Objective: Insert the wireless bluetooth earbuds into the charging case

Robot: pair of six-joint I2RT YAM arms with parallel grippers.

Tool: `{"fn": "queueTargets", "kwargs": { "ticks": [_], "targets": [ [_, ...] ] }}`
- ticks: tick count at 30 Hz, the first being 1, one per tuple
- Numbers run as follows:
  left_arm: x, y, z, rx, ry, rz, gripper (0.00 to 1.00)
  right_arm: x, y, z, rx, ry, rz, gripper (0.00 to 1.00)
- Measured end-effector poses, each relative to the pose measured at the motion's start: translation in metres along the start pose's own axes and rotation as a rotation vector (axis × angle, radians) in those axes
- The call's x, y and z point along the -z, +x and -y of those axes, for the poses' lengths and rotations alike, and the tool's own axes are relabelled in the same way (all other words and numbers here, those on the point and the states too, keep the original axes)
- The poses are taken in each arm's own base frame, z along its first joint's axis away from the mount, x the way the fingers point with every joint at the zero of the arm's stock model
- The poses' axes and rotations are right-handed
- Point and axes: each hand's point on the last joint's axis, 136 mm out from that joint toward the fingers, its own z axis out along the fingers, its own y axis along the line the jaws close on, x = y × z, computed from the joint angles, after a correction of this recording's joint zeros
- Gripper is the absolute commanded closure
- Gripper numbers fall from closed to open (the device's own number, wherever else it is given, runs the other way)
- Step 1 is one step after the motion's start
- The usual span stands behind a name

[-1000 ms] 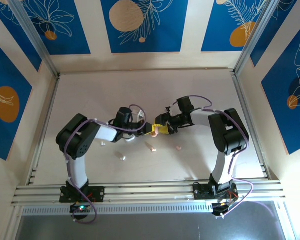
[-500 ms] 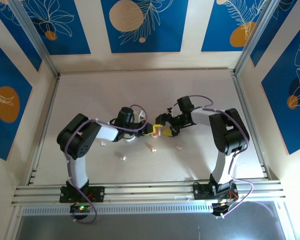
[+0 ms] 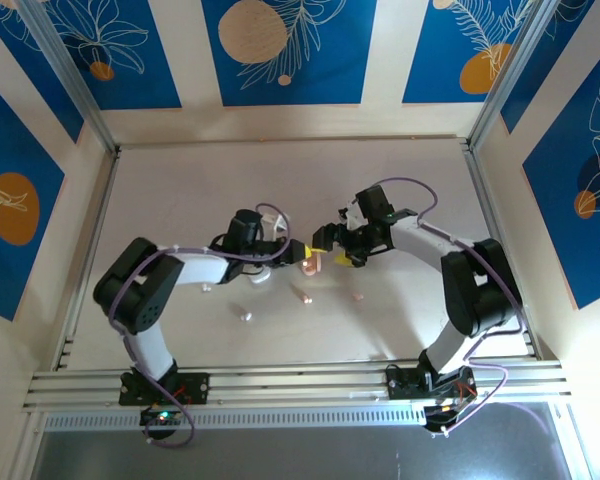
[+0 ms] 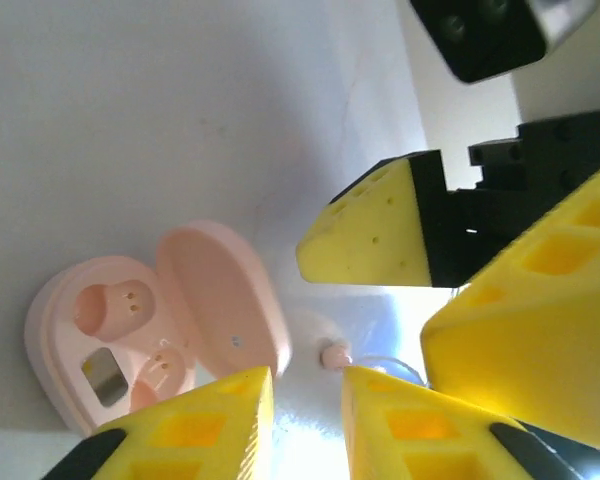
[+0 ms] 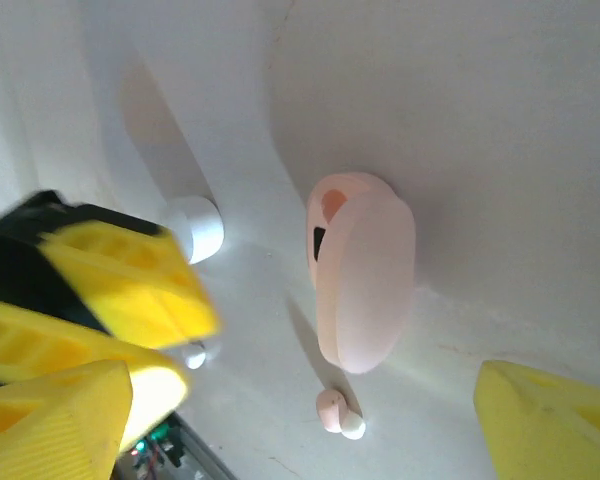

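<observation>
The pink charging case (image 4: pixel 100 345) lies open on the table with its lid (image 4: pixel 225 300) raised and both sockets empty; it is also in the top view (image 3: pixel 312 264) and the right wrist view (image 5: pixel 365 280). My left gripper (image 4: pixel 305 385) is open just beside the case, with nothing between its fingers. A pale pink earbud (image 4: pixel 333 354) lies just past its right fingertip. My right gripper (image 5: pixel 310 440) is wide open on the case's far side, its fingers clear of the lid. A second pink earbud (image 3: pixel 357 296) and a white earbud (image 3: pixel 245 314) lie nearer the arms.
A white case (image 5: pixel 195 228) sits to the left of the pink one, close under the left wrist (image 3: pixel 248 232). The two grippers (image 3: pixel 302 252) (image 3: pixel 330 250) stand only a few centimetres apart. Wooden walls (image 3: pixel 90 200) fence the table.
Both grippers have opened, the left from shut. The pink case now stands free between them. The right arm has swung outward to the right, and the left arm has stretched out.
</observation>
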Motion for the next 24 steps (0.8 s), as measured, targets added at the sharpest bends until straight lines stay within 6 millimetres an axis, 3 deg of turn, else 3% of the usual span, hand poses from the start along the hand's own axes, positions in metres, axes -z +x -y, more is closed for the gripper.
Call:
{"fn": "queueTargets", "kwargs": {
  "ticks": [3,6,7,11,15,24],
  "targets": [
    [0.03,-0.022,0.002,-0.033,-0.027,0.094,0.4,0.0,0.009,0.001,0.053,0.081,0.013,0.09],
    [0.064,-0.037,0.001,-0.063,-0.071,0.194,0.04,-0.004,0.019,0.003,0.113,0.167,0.013,0.08],
    [0.075,-0.039,0.001,-0.078,-0.089,0.225,0.0,-0.005,0.022,0.005,0.132,0.198,0.01,0.08],
    [0.11,-0.044,0.007,-0.148,-0.163,0.347,0.0,-0.01,0.033,0.013,0.205,0.319,0.002,0.08],
    [0.132,-0.046,0.016,-0.216,-0.203,0.437,0.0,-0.017,0.03,0.016,0.257,0.417,0.001,0.08],
    [0.131,-0.043,0.001,-0.213,-0.251,0.445,0.0,-0.031,0.023,0.037,0.315,0.624,-0.02,0.09]
  ]
}}
